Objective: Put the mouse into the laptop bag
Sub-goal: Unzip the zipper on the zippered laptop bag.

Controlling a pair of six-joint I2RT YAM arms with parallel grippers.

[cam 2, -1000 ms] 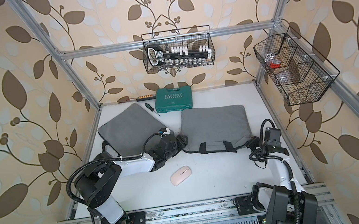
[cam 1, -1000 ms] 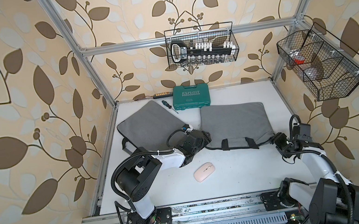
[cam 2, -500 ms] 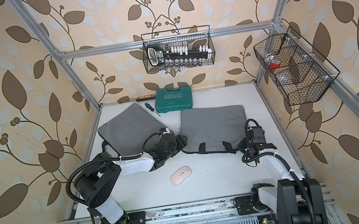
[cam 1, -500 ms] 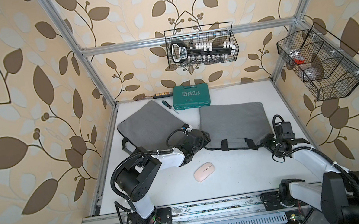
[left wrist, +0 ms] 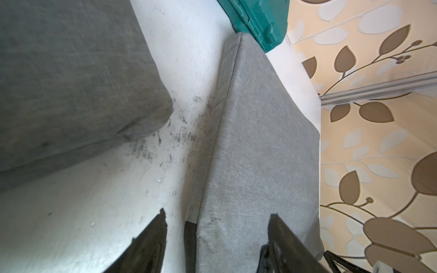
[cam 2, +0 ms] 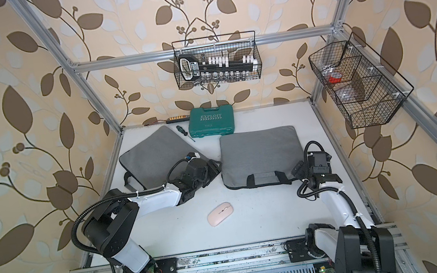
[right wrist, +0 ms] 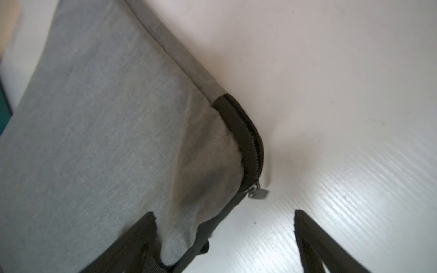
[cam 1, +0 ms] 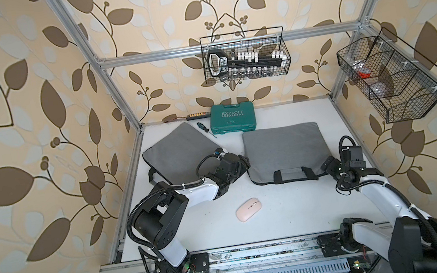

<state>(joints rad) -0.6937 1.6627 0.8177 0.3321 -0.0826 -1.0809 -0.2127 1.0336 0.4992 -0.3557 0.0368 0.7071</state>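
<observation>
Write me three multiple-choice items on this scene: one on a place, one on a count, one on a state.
1. The mouse lies: A in a bag; B on the bare table; C in a wire basket.
2. Grey laptop bags on the table: A one; B three; C two.
3. Jaws of the right arm: A open, empty; B shut on the mouse; C shut on a screwdriver.
Key: B, the mouse sits alone in front of the bags; C, two lie side by side; A, the right wrist view shows both fingers wide apart, clamping nothing.

Bare table surrounds the mouse; the zipper on the laptop bag seems shut.
</observation>
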